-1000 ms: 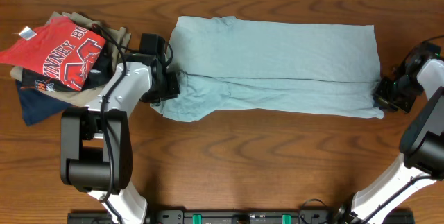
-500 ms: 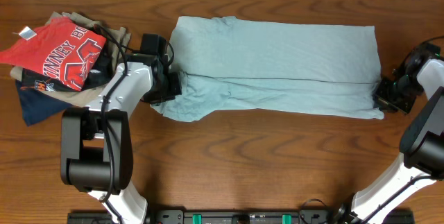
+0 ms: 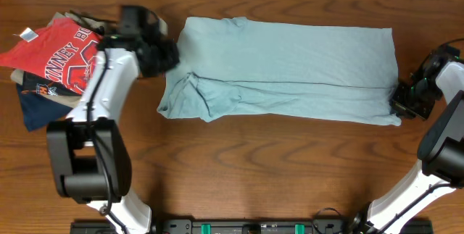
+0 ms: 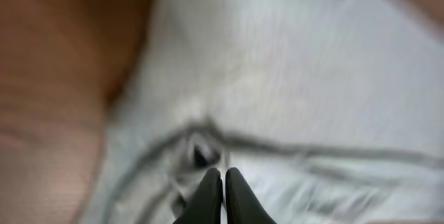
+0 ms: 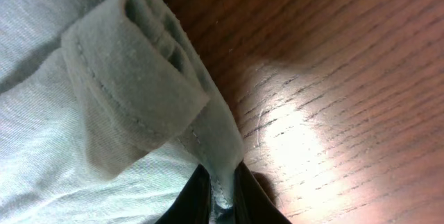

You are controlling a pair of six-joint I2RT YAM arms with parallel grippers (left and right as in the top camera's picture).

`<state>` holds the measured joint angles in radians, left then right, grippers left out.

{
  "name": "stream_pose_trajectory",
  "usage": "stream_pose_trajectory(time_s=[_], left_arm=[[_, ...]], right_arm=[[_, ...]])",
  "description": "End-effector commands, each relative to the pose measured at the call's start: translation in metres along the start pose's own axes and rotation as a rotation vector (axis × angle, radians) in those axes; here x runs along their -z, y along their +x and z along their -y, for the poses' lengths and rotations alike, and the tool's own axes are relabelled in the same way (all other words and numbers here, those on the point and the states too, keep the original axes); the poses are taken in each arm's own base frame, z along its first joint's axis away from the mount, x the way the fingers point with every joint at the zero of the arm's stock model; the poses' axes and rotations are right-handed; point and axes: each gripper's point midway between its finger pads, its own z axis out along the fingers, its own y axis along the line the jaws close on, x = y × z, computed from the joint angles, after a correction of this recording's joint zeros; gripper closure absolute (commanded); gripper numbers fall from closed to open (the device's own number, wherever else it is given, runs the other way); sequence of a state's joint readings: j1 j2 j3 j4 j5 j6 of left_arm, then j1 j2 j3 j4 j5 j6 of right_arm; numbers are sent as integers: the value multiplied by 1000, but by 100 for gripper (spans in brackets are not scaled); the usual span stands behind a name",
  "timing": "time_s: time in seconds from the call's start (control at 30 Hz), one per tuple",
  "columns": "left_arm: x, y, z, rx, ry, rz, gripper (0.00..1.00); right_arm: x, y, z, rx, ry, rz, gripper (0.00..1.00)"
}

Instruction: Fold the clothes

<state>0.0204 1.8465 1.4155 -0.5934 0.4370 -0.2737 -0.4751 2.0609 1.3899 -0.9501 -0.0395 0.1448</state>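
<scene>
On the near right corner of the pale T-shirt (image 3: 290,60), lying lengthwise on the counter (image 3: 254,169), the right arm (image 3: 451,82) still pinches the hem in its jaws. Farther off, the left arm (image 3: 109,82) has dropped the shirt's left edge and swung away, jaws pressed together and empty, so that end probably needs regrasping.

The T-shirt (image 3: 290,60) is soft, matt, finely knit cloth; the table (image 3: 254,169) is smooth, faintly glossy grained wood.
</scene>
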Motion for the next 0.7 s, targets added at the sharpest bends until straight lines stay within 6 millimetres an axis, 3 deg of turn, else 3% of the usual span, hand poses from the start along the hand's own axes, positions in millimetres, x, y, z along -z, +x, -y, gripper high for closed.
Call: stream_pose_trajectory(time_s=[0.0, 0.17, 0.2, 0.27, 0.33, 0.67], left_arm=[[18, -19, -8, 105, 20, 59, 94], [17, -4, -16, 137, -4, 3, 88], [16, 1, -16, 140, -8, -15, 83], [12, 16, -13, 129, -19, -63, 59], [6, 28, -9, 91, -21, -99, 54], [-34, 98, 2, 36, -56, -283, 52]], right_arm=[[-16, 16, 6, 11, 46, -63, 89], [-16, 16, 6, 11, 46, -63, 88], [-16, 16, 6, 11, 46, -63, 88], [-16, 16, 6, 11, 46, -63, 88], [-16, 16, 6, 10, 45, -62, 88], [-16, 16, 6, 10, 46, -63, 88]])
